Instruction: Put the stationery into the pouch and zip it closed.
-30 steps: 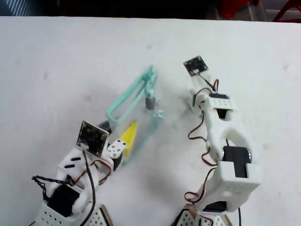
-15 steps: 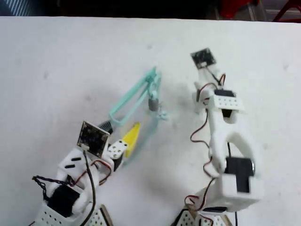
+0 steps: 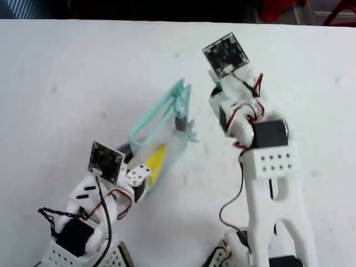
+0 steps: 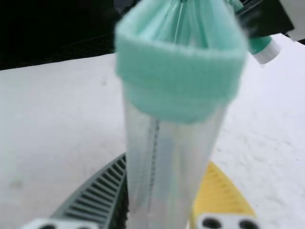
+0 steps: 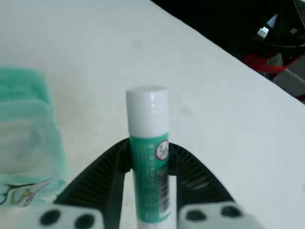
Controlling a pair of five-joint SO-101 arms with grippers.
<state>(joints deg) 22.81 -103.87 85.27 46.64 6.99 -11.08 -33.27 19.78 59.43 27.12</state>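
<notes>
**High view:** pouch (image 3: 161,125), clear w/ teal trim, is held up slantwise above the table (image 3: 67,83). Its teal mouth reads as an open loop, so the zip isn't closed. Left gripper (image 3: 142,151) is at the pouch's lower end, w/ yellow and dark fingers either side, pinching it. Right gripper (image 3: 219,95) hangs just beside the pouch's upper end and apart from it. A bit of green glue stick (image 3: 218,87) shows in its grip.

**Left wrist view:** pouch (image 4: 174,124) runs out btwn the grey and yellow fingers of the left gripper (image 4: 162,214), which press in on the clear plastic. A teal band crosses the pouch further along. The glue stick (image 4: 261,46) is past the pouch's far end, near but not touching.

**Right wrist view:** right gripper (image 5: 148,155) is clamped on the glue stick (image 5: 147,114), w/ the white cap end poking beyond the fingertips. The pouch (image 5: 26,119) sits off to one side, apart from the stick. I'd judge the stick isn't lined up w/ the mouth yet.

**Progress:** early-to-mid, approx.
- **Done:** pouch is held and the stick is in hand.
- **Left:** get the stick into the mouth, let go, then zip shut.
- Can't tell if anything's already inside the pouch.
</notes>
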